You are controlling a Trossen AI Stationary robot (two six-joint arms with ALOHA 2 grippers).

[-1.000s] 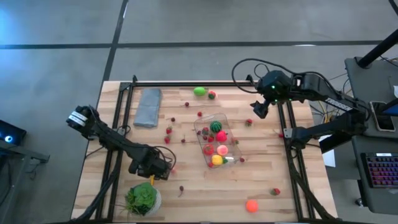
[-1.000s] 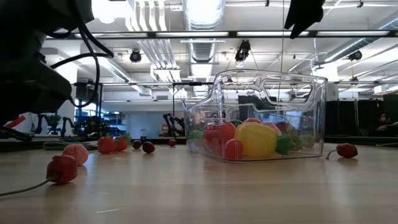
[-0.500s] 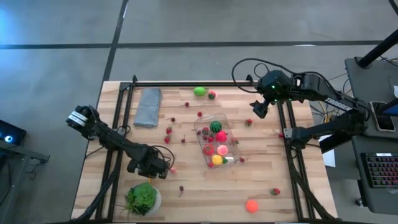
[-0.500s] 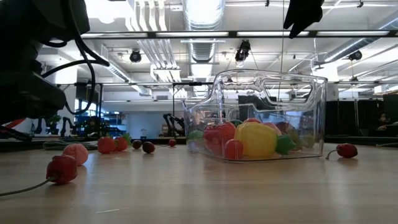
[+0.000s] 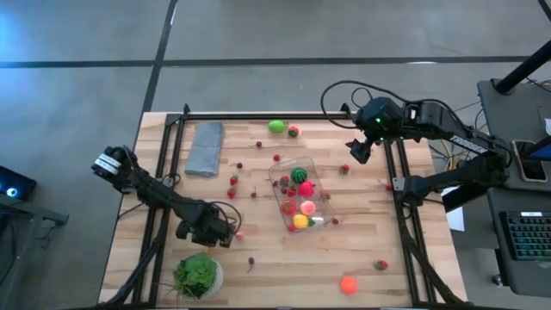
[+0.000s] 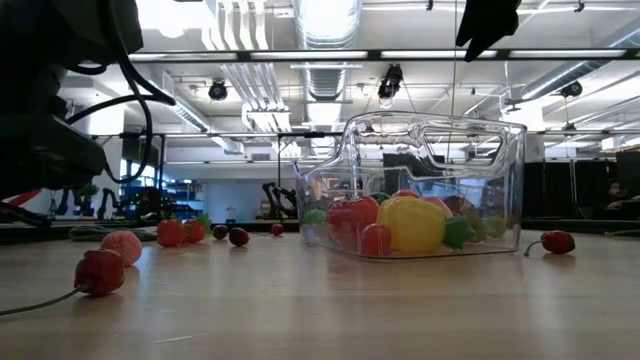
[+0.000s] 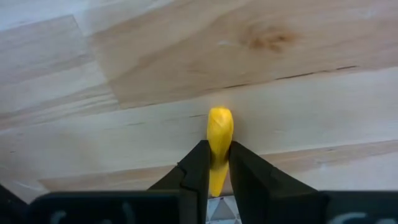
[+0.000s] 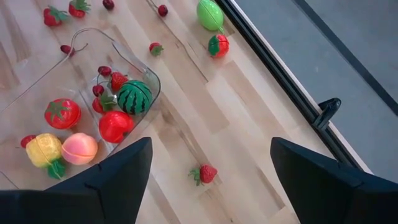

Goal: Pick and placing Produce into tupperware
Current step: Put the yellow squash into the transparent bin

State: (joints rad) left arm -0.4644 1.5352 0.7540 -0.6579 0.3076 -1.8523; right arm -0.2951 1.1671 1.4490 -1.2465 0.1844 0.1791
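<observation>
Left gripper (image 7: 214,163) pinching a yellow produce piece (image 7: 219,134) low over the table (image 5: 258,284), near the leafy bowl (image 5: 197,274) | tupperware (image 5: 299,194) lying mid-table, partly filled | right gripper (image 8: 208,180) hovering spread wide above a strawberry (image 8: 206,173), not moving.

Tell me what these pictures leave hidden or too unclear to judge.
- Yellow piece: its lower end is covered by the left tool in the left wrist view.
- High view: the left tool hides part of that piece.
- Low view: tupperware contents overlap, so no count.
</observation>
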